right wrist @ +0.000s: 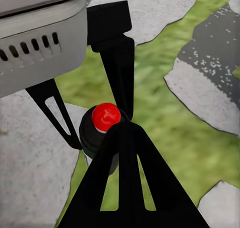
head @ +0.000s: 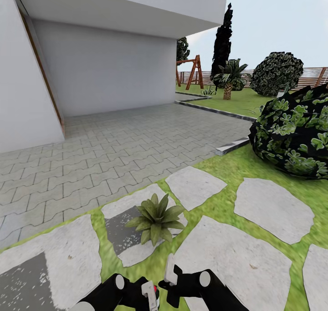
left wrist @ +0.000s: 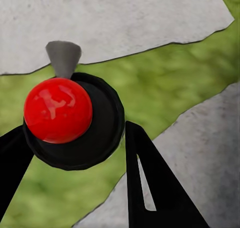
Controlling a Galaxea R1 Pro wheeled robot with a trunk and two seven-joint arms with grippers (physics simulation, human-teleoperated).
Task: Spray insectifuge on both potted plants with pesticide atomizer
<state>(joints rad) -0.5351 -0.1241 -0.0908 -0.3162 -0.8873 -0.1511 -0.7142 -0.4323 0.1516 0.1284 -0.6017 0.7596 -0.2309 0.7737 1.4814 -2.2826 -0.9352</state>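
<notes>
The left gripper (left wrist: 75, 138) has its jaws clamped on the atomizer (left wrist: 70, 120), red-topped, held low over grass between stepping stones (head: 273, 208). The right gripper (right wrist: 120, 138) hangs just beside it; whether its jaws are apart or together I cannot tell. One potted plant (head: 156, 218) sits on a stone just ahead

Bright even daylight, soft rendered textures, faint shadows; wide-angle stretch at head view edges.
</notes>
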